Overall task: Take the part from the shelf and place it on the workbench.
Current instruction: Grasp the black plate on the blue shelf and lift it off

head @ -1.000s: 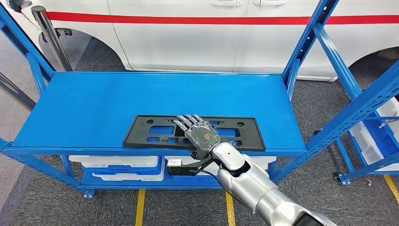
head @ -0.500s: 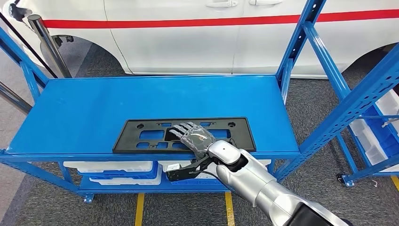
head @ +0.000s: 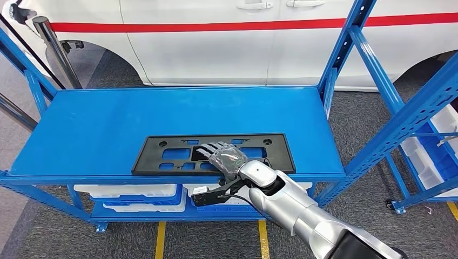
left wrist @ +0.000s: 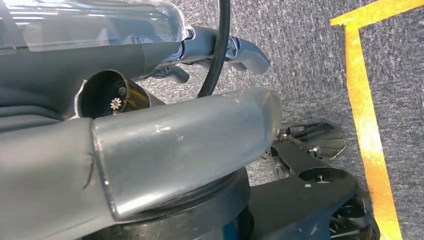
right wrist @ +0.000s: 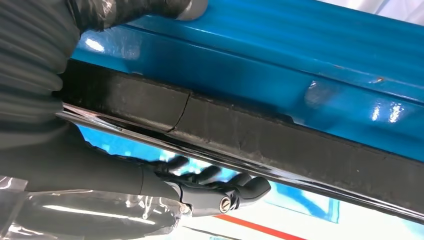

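Right arm (head: 302, 213) comes in from bottom right, silver, reaching up to the near edge of the blue shelf (head: 108, 124). Right hand (head: 224, 156) lies on the black part (head: 162, 156), a long flat frame with rectangular cut-outs lying flat along the shelf's near edge, about centre and slightly right. In the right wrist view the fingers (right wrist: 225, 192) curl over the top face of the part (right wrist: 280, 145) while the thumb (right wrist: 130, 10) sits on the opposite side of its edge, against the blue shelf lip (right wrist: 280, 65), so the hand is clamped on the part's near edge. Part looks flat on the shelf surface in the head view; can't tell whether it's lifted at all. Left hand: the left wrist view gives a thick grey thumb (left wrist: 185, 145) and darker fingers (left wrist: 240, 50) over grey carpet (left wrist: 310, 65) with a yellow floor line (left wrist: 367, 130); nothing visible in it, but can't tell whether the fingers are apart or closed from that angle. Below the top shelf level, white and blue bins (head: 135, 194) sit on the lower tier. Yellow floor lines (head: 160, 237) run under the near side. Right of the shelf, a second blue rack (head: 426, 108) holds white bins (head: 426, 162). Far side: a white car (head: 243, 38) with a red stripe, parked just behind the shelf, and a metal post (head: 54, 48) at far left.
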Motion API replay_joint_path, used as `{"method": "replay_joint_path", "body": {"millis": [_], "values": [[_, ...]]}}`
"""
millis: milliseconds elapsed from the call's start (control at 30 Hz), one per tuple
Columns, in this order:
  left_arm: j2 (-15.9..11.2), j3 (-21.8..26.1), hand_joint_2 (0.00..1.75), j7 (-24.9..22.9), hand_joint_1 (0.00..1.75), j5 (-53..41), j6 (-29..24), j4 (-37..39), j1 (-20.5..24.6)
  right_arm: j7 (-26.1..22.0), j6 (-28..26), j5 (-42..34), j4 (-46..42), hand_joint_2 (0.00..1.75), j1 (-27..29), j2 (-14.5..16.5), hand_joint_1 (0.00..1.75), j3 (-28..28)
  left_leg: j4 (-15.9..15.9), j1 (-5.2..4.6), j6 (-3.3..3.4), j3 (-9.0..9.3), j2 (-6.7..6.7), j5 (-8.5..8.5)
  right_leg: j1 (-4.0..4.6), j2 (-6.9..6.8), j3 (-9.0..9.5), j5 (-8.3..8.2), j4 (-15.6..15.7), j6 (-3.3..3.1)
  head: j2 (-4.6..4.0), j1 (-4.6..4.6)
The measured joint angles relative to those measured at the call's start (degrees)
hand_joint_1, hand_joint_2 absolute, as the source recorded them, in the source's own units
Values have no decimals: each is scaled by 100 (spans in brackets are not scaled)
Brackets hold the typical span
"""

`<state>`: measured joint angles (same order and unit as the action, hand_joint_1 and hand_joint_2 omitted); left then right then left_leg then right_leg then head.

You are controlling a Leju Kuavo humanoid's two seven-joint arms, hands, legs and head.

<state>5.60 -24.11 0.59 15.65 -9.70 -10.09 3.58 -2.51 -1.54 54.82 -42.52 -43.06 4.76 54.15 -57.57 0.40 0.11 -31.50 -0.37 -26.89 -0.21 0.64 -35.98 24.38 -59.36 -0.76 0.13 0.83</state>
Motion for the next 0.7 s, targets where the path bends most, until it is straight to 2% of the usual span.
{"method": "replay_joint_path", "body": {"millis": [700], "values": [[0,2,0,11,0,0,0,1,-13,54,-56,-57,-2,175,-94,-20,175,91,-1,-1,-6,19,9,-11,1,6,32,-5,4,-3,0,0]]}}
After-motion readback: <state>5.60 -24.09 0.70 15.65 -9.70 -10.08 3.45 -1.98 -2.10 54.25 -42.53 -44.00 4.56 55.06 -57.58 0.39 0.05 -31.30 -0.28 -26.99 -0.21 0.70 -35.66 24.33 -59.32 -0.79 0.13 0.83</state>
